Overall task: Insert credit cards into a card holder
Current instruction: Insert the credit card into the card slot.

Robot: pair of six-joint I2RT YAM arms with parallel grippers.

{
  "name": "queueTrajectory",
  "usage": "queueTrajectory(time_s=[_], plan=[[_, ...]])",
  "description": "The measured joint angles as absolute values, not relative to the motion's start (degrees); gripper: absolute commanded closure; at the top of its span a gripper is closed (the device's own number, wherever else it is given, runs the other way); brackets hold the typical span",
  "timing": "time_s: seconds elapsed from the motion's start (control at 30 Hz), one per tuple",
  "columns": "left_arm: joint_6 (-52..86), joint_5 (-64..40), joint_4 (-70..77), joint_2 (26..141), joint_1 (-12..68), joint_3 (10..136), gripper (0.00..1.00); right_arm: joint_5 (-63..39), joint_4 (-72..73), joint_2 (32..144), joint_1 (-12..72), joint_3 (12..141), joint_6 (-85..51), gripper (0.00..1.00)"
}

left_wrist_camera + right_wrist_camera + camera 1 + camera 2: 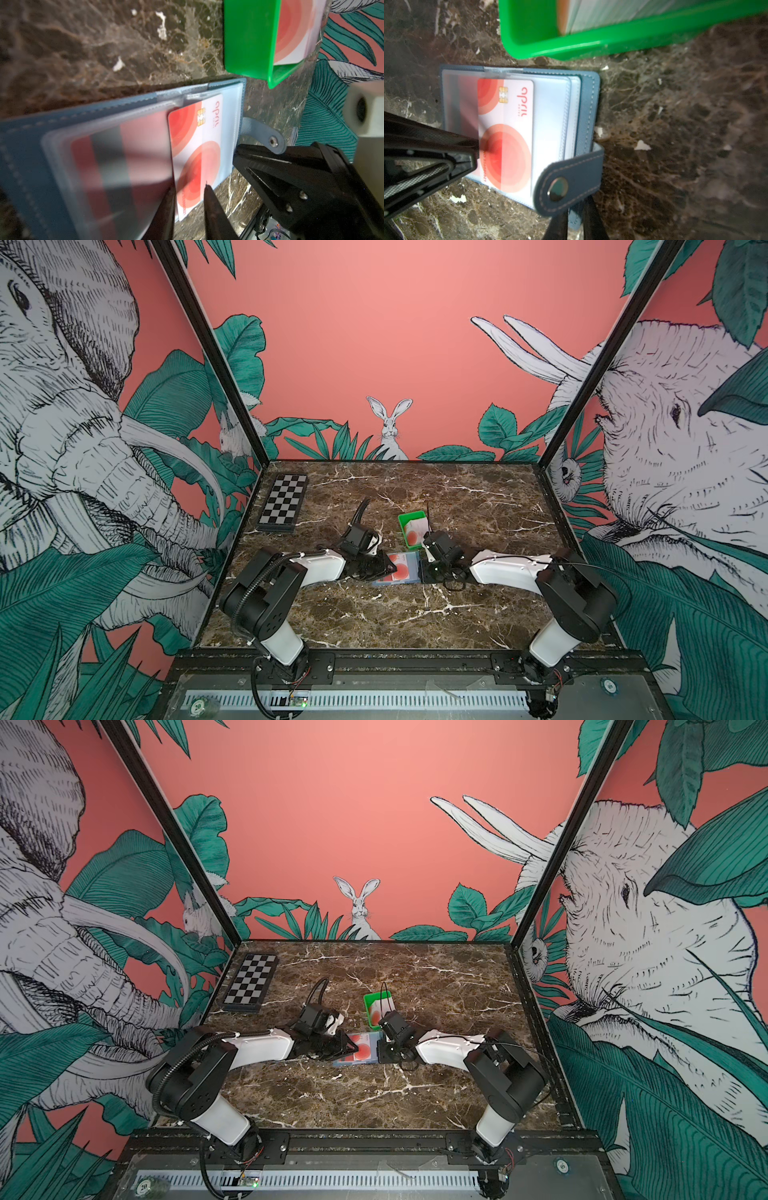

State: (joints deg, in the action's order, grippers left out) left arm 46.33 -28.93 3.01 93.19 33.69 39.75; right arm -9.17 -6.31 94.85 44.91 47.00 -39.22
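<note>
Marble desk [457, 497]. Chessboard [284, 502], far left corner. Green tray [401, 524], mid-desk, spare cards [295, 31] leaning inside. Card holder [589, 108], lying open just in front of the tray, snap tab out. Credit card [508, 133], face up, partly inside a clear sleeve. Right tool [576, 207]: clenched on the holder's cover edge. Left tool [189, 188]: released, tips slightly parted over the card's edge.

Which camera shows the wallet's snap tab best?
The right wrist view: the snap tab of the card holder sits close, fully in view. The left wrist view shows it smaller; in both top views it is too small to see.
</note>
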Motion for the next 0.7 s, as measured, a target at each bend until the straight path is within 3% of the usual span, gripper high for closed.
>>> queueTrajectory(time_s=[0.7], plan=[[46.7,-30.2,5.2,95.7,33.7,41.1,0.73,-8.8,-6.5,95.0,45.1,47.2,-39.2,0.86]])
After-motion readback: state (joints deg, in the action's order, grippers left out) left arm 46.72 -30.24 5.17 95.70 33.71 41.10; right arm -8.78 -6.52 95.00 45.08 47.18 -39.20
